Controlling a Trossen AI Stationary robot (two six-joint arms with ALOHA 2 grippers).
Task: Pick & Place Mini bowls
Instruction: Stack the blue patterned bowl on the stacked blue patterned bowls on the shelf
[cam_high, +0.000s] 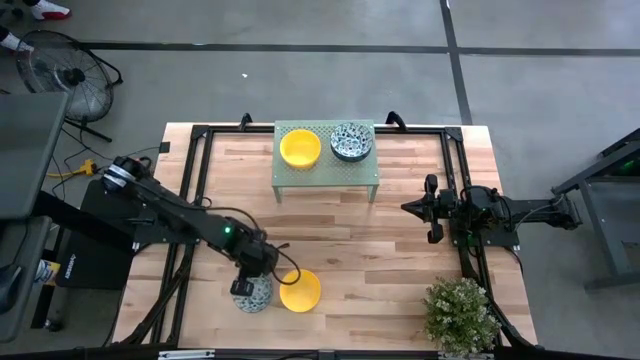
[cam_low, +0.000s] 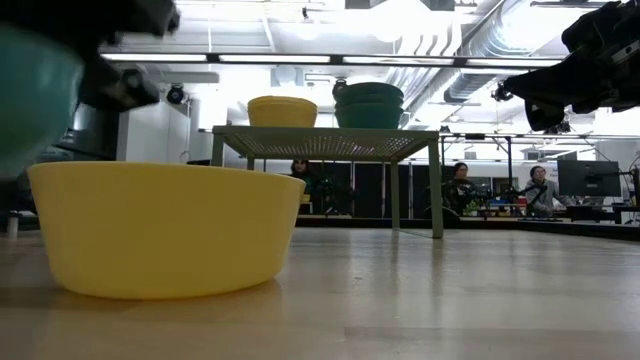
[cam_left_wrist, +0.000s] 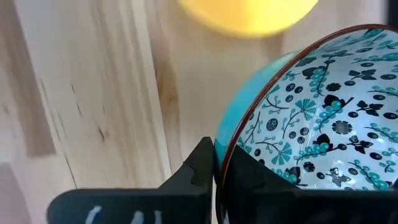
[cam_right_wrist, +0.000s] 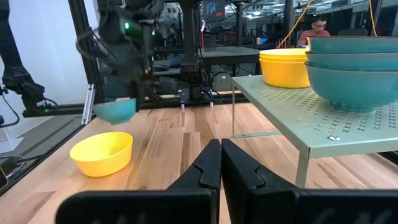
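A patterned mini bowl (cam_left_wrist: 323, 112), teal outside (cam_right_wrist: 117, 111), hangs in my left gripper (cam_high: 248, 287) above the table's near left part. Beside it, a yellow mini bowl (cam_high: 300, 290) rests on its base on the wood (cam_low: 165, 230). On the pale green rack (cam_high: 327, 175) near the far edge stand a stack of yellow bowls (cam_high: 300, 148) and a stack of patterned bowls (cam_high: 351, 141). My right gripper (cam_right_wrist: 221, 152) is shut on nothing and waits at the table's right side (cam_high: 410, 208), fingers pointing left across the table. My left gripper (cam_left_wrist: 217, 163) holds the patterned bowl by its rim (cam_left_wrist: 225, 140), one finger (cam_left_wrist: 199, 165) outside against the teal wall and one (cam_left_wrist: 249, 171) inside. The fingers come from above. The bowl is lifted clear of the table and tilted (cam_low: 30, 90).
The rack's legs (cam_low: 437, 190) stand on the far middle of the table. A potted plant (cam_high: 460, 315) sits at the near right corner. Black frame rails (cam_high: 195, 170) run along the left and right sides. People sit in the room beyond (cam_low: 458, 185).
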